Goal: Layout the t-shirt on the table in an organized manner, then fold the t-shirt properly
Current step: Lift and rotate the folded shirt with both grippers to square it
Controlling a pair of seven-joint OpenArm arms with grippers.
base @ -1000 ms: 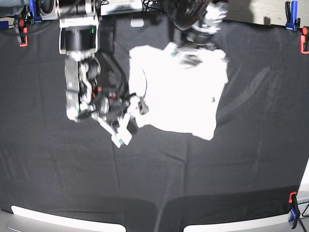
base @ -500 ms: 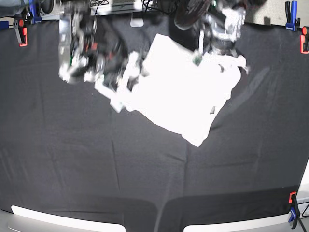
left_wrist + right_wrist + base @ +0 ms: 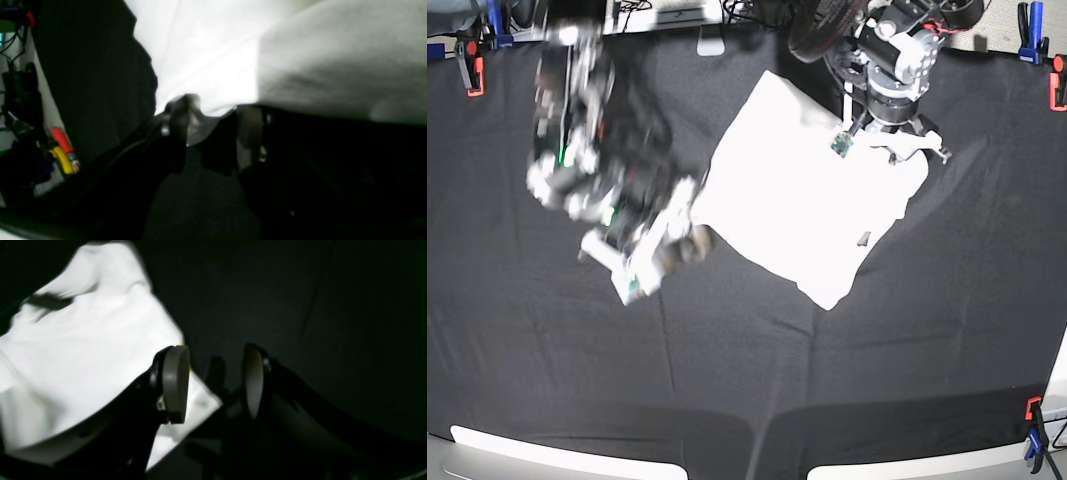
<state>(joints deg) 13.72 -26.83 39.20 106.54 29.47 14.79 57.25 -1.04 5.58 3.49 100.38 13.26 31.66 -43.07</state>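
The white t-shirt lies crumpled and skewed on the black table, far of centre, with only plain white cloth showing. My left gripper is at its far right corner. In the left wrist view its jaws stand apart, and a fold of the t-shirt sags between the fingertips. My right gripper, blurred, hovers just off the shirt's left edge. It is open in the right wrist view, with a corner of the t-shirt and bare table showing between the fingers. There the t-shirt lies left of and behind the left finger.
Orange-and-blue clamps hold the cloth at the far left, far right and near right. Cables and gear crowd the far edge. Red and yellow tools sit off the table's side in the left wrist view.
The shirt has slid and turned toward the far right along with my left gripper. My right gripper swung up along the shirt's left edge, then moved nearer and left, off the cloth.
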